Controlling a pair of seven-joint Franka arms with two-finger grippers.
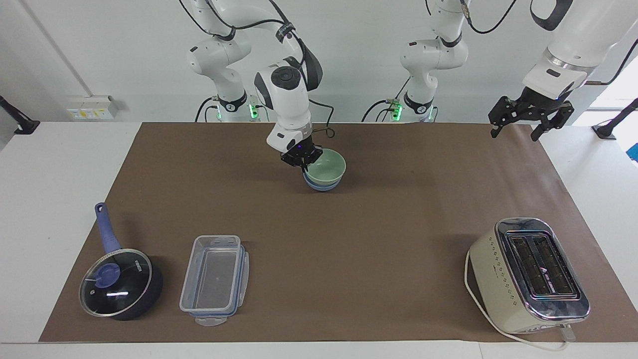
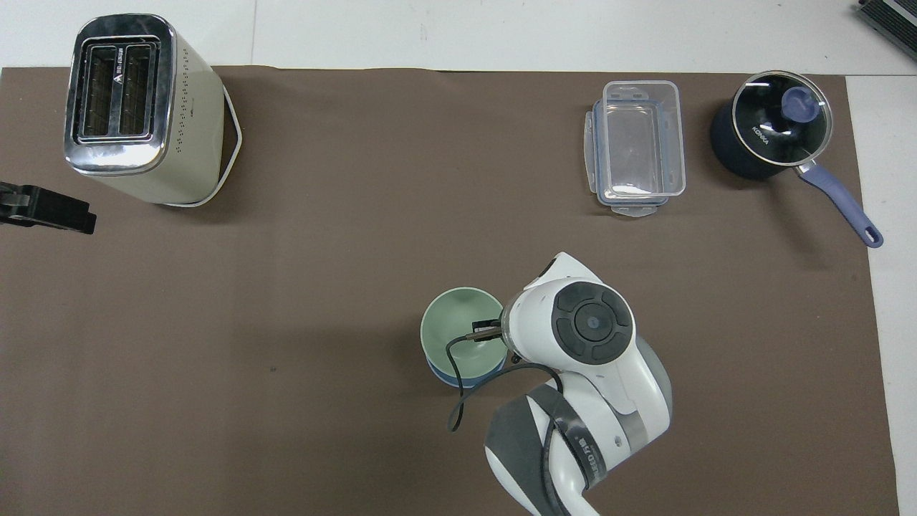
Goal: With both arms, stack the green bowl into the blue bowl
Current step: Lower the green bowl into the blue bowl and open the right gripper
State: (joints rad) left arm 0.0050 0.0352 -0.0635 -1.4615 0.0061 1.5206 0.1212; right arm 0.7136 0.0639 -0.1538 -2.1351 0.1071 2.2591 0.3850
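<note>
The right gripper (image 1: 304, 160) pinches the rim of the green bowl (image 1: 326, 166), which hangs just above the blue bowl (image 1: 321, 186) mid-table near the robots, and letting go off-centre could tip it, while the left gripper (image 1: 531, 117) waits spread over the table's edge

My two white jointed robot arms (image 1: 291, 99) carry dark grey joint caps, looping black cables and black two-finger grippers (image 1: 526, 115).
</note>
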